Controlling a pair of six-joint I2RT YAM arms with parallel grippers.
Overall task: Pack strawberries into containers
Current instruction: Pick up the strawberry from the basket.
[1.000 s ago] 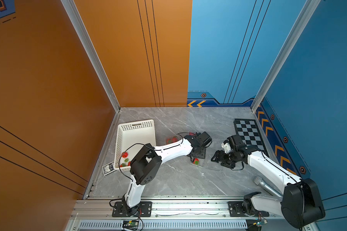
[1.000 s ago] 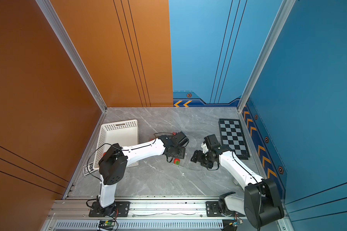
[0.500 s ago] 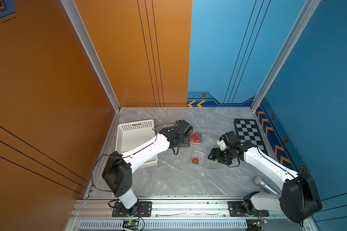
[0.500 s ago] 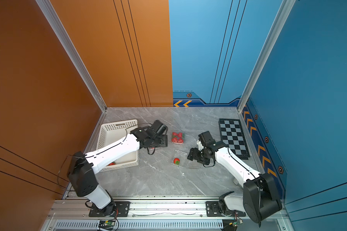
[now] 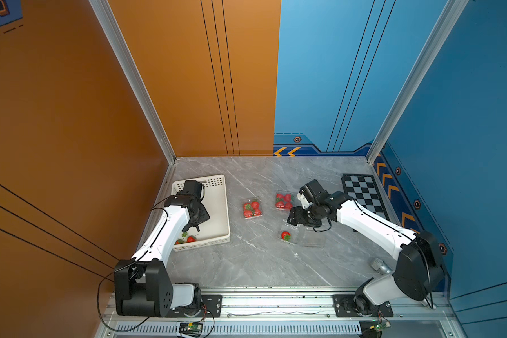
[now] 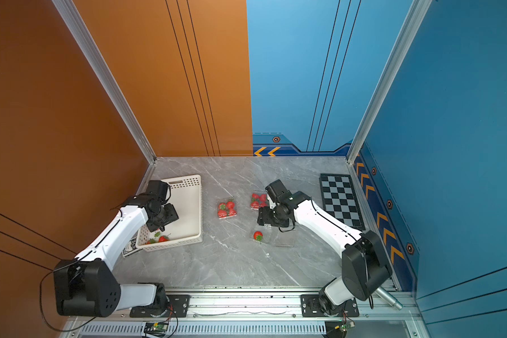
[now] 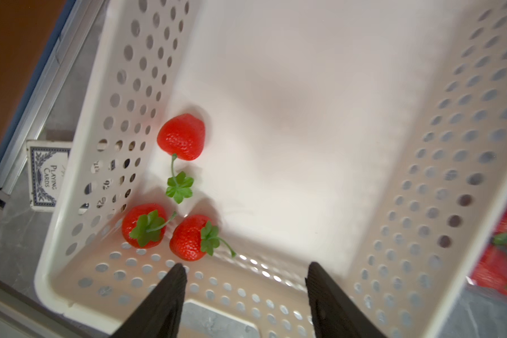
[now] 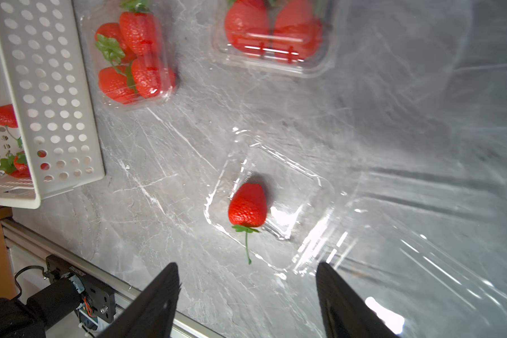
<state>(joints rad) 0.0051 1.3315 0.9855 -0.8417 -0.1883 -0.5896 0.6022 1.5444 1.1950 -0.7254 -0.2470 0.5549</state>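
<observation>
Left arm [image 5: 170, 231]: white shell links and black joint housings. Far back from my fingers sits a big black shoulder block with small round holes in its side. A thin black cable [image 5: 97, 298] loops off that block.

Right arm [image 5: 372, 225]: same white and black build, with a short wire loop [image 5: 322, 230] just behind the fingers.

Left gripper [image 7: 245, 266]: fingers [image 7: 158, 304] are matte black tapering wedges. Right gripper [image 8: 246, 264]: identical.

Furthest from the fingers are black base plates [image 5: 212, 301], fixed down with screws.

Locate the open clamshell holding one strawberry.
In a top view, the open clamshell lies just right of table centre, between the open right gripper and the front rail, with its single strawberry inside.
</observation>
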